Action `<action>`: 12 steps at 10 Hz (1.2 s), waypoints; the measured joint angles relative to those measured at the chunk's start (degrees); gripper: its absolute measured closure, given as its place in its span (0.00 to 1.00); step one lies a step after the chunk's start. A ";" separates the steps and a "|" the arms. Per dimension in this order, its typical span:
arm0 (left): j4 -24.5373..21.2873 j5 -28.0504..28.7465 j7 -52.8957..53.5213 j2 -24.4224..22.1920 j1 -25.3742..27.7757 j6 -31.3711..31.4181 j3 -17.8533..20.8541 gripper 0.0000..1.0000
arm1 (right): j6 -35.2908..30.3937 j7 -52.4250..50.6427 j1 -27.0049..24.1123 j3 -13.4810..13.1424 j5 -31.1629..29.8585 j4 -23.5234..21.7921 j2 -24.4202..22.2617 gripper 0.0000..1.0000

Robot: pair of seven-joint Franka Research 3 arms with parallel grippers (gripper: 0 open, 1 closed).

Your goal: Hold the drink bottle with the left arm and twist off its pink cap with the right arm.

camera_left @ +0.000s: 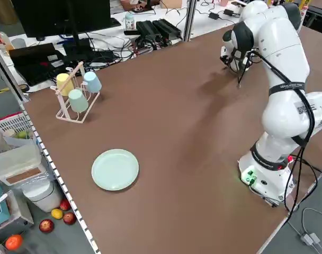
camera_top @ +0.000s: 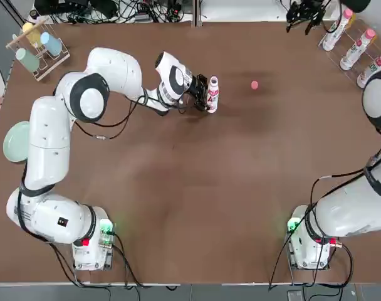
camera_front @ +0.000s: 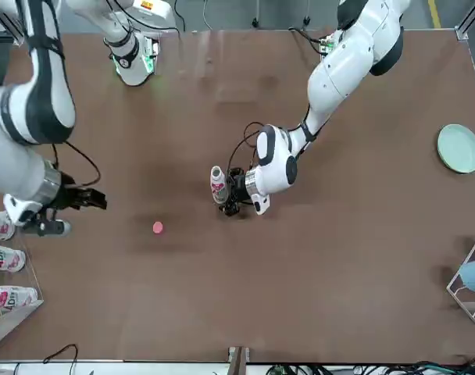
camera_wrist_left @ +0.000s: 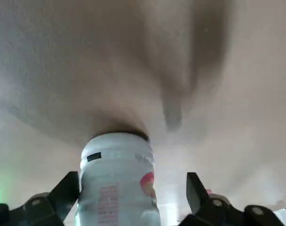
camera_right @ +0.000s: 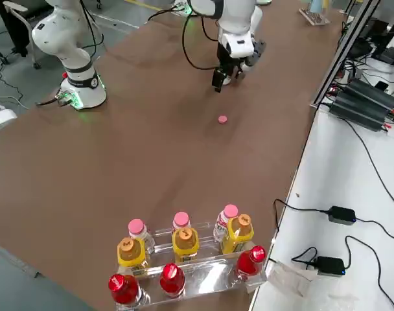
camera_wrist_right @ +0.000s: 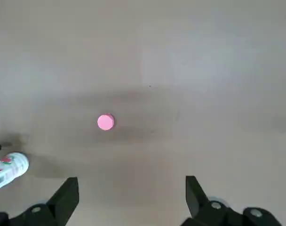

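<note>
Standing upright on the brown worktop (camera_top: 190, 188), the drink bottle (camera_top: 212, 95) sits well out from the arms' bases, toward the far middle, with its neck bare and no cap on it. The left pincer (camera_top: 203, 94) reaches in slanting down from the bottle's left in the top view, and its dark fingers (camera_wrist_left: 67, 190) stand apart on either side of the white body; the left wrist view shows a gap between each finger and the bottle, so nothing is clamped. The left arm (camera_top: 49, 144) bends up from its base with the red and green lights at the near left corner.

Beyond the bottle toward the robot's right, the pink cap (camera_top: 254, 84) lies flat on the bare worktop, well apart from the bottle and touching nothing. The right wrist view looks straight down on it between that arm's spread fingers (camera_wrist_right: 67, 195), with the bottle at that picture's edge.

The right pincer (camera_top: 305, 11) hangs raised over the worktop, jaws apart and empty, the right arm (camera_top: 360, 200) rising from its green-lit base. Near it at the far right corner, a clear rack (camera_right: 203, 275) holds pink-, orange- and red-capped bottles. At the far left stands a cup rack (camera_top: 37, 44), and a pale green plate (camera_top: 15, 141) lies by the left edge.
</note>
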 joint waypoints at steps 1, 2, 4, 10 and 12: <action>0.06 0.14 0.00 -0.01 0.13 -0.08 0.00 0.00 | -1.39 -0.96 -1.48 0.79 -0.06 0.02 -1.92 0.00; 0.18 0.16 0.00 -0.01 0.27 -0.10 0.00 0.00 | -2.46 -1.67 -4.31 2.92 -0.33 0.02 -3.28 0.00; 0.51 0.22 0.01 -0.07 0.96 -1.06 0.01 0.00 | -5.35 -2.25 -9.32 6.06 -2.27 0.10 -5.06 0.00; 1.03 4.80 0.03 -2.51 5.21 -8.90 -0.01 0.00 | -21.48 -2.73 -11.46 6.51 -9.63 9.41 -11.74 0.00; 1.06 6.96 0.08 -3.76 7.88 -12.53 -0.03 0.00 | -22.96 -3.31 -12.78 6.49 -9.76 10.71 -11.67 0.00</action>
